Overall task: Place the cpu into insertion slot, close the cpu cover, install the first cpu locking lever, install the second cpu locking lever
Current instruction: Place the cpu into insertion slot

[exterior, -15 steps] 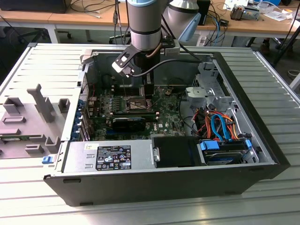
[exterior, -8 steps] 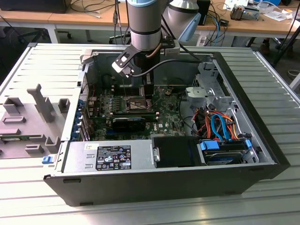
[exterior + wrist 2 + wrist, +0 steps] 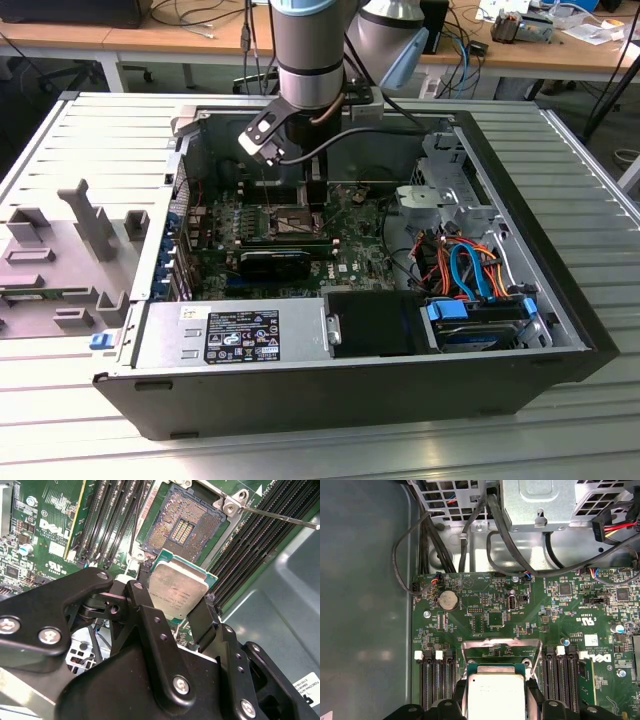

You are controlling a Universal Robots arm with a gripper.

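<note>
Your tool (image 3: 172, 607) was clamped on the cpu (image 3: 177, 587), held just above the bare insertion slot (image 3: 180, 530). The cpu cover (image 3: 501, 644) stood raised; you had yet to finish any of the four steps.

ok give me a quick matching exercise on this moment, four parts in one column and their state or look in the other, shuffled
Things:
1. cpu
2. insertion slot
3. cpu cover
4. coin battery

States:
A. round silver disc
B. flipped open, off the socket
C. gripped between the jaws
D. uncovered, contacts showing

Pairs: 1-C, 2-D, 3-B, 4-A
</note>
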